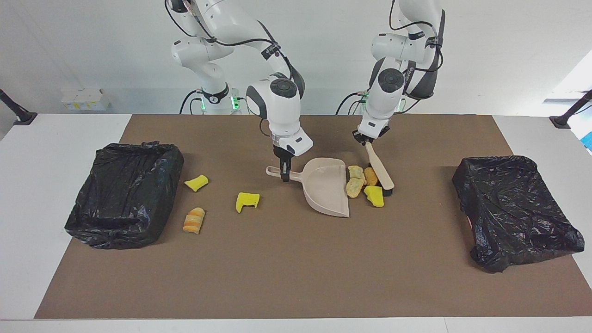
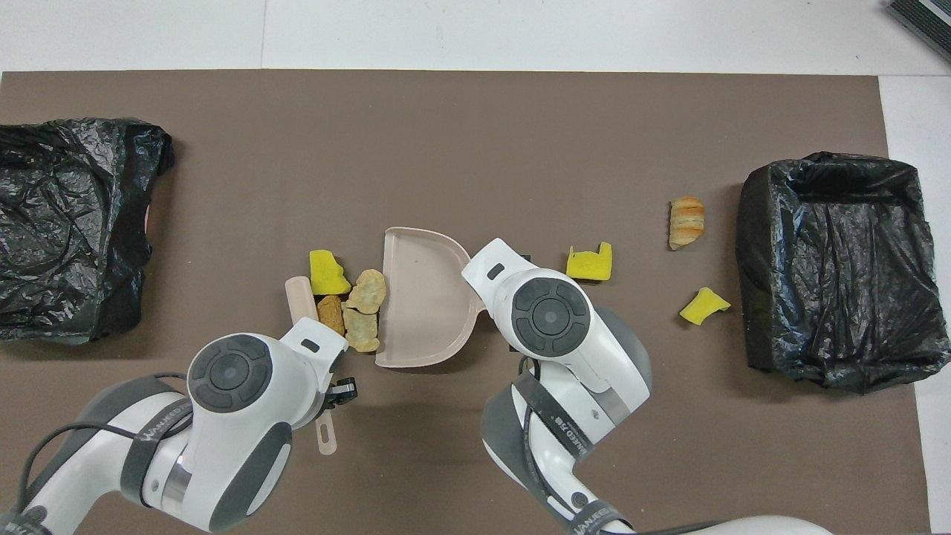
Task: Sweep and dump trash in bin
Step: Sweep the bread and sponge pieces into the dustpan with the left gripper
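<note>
Facing view: right gripper (image 1: 285, 175) clamped on the dustpan (image 1: 326, 186) handle, left gripper (image 1: 365, 139) clamped on the brush (image 1: 380, 170), four scraps (image 1: 363, 184) bunched at the pan's mouth mid-mat, none inside; three scraps (image 1: 246, 200) lie unswept near the bin (image 1: 124, 193) at the right arm's end

At mid-table, four scraps (image 1: 363, 184) lie between my dustpan (image 1: 326, 187) and my brush (image 1: 380, 170); three others (image 1: 241, 201) lie toward the bin (image 1: 125, 194) at my right arm's end.
</note>
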### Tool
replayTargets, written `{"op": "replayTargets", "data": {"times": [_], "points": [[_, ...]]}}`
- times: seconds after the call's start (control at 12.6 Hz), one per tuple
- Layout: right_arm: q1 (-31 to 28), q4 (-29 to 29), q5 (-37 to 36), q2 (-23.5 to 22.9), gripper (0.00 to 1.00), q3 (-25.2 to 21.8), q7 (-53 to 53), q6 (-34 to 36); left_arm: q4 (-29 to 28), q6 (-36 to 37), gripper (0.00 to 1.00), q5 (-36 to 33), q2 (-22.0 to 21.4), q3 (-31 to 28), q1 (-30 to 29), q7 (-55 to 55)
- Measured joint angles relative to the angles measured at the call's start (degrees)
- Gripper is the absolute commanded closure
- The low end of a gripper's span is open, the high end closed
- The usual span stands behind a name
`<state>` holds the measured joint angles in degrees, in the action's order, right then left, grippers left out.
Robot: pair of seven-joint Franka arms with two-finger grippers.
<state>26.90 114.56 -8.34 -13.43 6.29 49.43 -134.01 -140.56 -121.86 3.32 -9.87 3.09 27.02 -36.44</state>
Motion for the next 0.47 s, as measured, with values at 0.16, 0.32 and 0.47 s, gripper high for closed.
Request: {"op": "replayTargets", "data": {"times": [0.16,0.32,0.47], "points": [[0.0,0.05,-0.11,0.0,1.0,0.0,0.25,-0.04,0.03,-1.4,1.0,0.18,0.24,0.07,3.77,4.64],[-0.01,0.08,-0.16,-0.01,1.0,-0.01,0.41,-0.05,0.6,-1.71,1.0,0.19,0.09,0.06,6.76,8.08],[-0.02,0.17,-0.16,-0.02,1.0,-0.03,0.44,-0.05,2.13,-1.3,1.0,0.25,0.13,0.08,8.77,10.52]]}}
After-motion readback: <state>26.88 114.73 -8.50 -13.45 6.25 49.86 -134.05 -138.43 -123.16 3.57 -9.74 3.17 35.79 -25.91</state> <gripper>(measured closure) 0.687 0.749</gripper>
